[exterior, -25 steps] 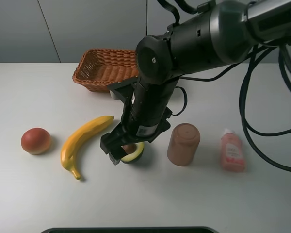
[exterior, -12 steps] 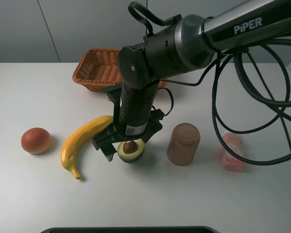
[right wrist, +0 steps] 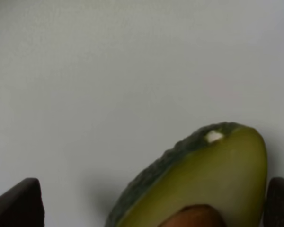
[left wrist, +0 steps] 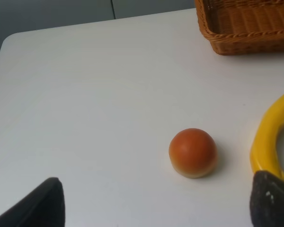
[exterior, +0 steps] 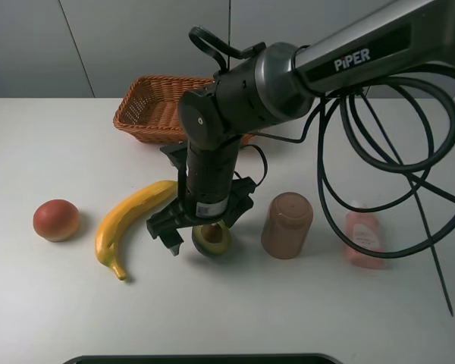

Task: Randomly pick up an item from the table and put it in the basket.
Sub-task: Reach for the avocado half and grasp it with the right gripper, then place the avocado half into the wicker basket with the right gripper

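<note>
My right hand [exterior: 197,233] hangs spread over the halved avocado with dark green skin and a brown pit [exterior: 211,239]. It lies cut face up on the white tabletop [exterior: 53,152], just beside the yellow banana [exterior: 129,220], on the side away from the round red-orange fruit [exterior: 56,220]. The woven orange-brown wicker basket [exterior: 148,121] sits beyond the banana. My wrist camera shows what the high one hides: the avocado's long axis slants across the gap, crowding one finger [right wrist: 280,203]. My left hand [left wrist: 154,208], spread and empty, looks farther off.
</note>
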### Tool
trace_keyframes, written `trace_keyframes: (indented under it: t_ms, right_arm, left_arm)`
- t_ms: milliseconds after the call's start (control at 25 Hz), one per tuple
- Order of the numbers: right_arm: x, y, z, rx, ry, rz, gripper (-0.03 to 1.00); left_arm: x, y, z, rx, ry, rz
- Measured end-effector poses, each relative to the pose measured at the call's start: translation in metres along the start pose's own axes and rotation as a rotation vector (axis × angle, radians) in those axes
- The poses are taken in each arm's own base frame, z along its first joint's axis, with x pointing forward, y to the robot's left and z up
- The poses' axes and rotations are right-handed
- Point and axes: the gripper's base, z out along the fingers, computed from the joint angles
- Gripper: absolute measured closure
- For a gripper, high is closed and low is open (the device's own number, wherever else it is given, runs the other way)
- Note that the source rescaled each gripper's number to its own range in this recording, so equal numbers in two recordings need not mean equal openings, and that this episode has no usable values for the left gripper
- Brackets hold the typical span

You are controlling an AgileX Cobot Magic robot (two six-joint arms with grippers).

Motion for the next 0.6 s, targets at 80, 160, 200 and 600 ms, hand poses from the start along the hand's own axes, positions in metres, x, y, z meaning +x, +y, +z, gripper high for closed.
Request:
trace_keyframes:
  t_ms: [80,160,200,600]
  right_arm:
    - [0.0000,0.0000,0.0000,0.000,0.000,0.002,-0.03]
    - [0.0000,0.0000,0.0000,0.000,0.000,0.008,-0.03]
    - [0.0000,0.0000,0.0000,0.000,0.000,0.012,-0.02]
    - [0.0025,-0.0005,0.0000,0.005,0.027,0.022,0.77]
  left_arm:
    - [0.0000,0.0000,0.0000,0.000,0.000,0.000]
    - [0.0000,0.0000,0.0000,0.000,0.000,0.000]
    - [0.0000,0.0000,0.0000,0.000,0.000,0.000]
    - [0.0000,0.0000,0.0000,0.000,0.000,0.000]
